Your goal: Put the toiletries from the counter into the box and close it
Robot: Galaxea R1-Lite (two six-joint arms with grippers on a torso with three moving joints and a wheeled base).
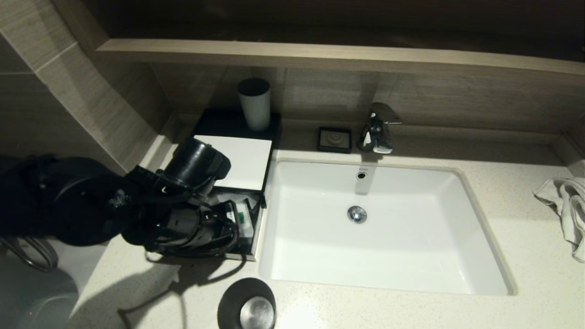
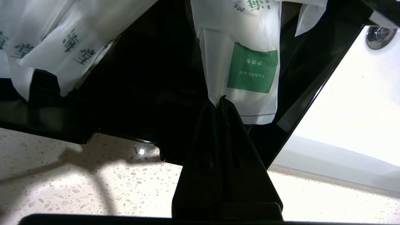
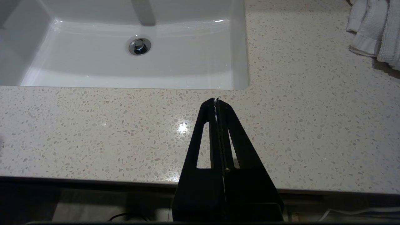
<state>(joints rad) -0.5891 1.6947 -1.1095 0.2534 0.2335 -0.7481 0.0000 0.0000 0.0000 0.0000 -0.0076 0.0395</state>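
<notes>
In the head view the left gripper (image 1: pixel 228 224) sits over the open drawer of the box (image 1: pixel 237 157), left of centre in the frame beside the sink (image 1: pixel 480 228). In the left wrist view its fingers (image 2: pixel 232 125) are pressed together on the lower corner of a sachet with a green label (image 2: pixel 250 67), which lies in the drawer; more sachets (image 2: pixel 62 40) lie at upper left. The right gripper (image 3: pixel 216 101) hangs over the table (image 3: pixel 109 125), fingers pressed together on nothing, near the sink's front edge.

A bathroom: stone counter (image 1: pixel 411 306) with inset sink (image 1: pixel 379 228), chrome tap (image 1: pixel 378 128), crumpled towel (image 1: pixel 566 205).
</notes>
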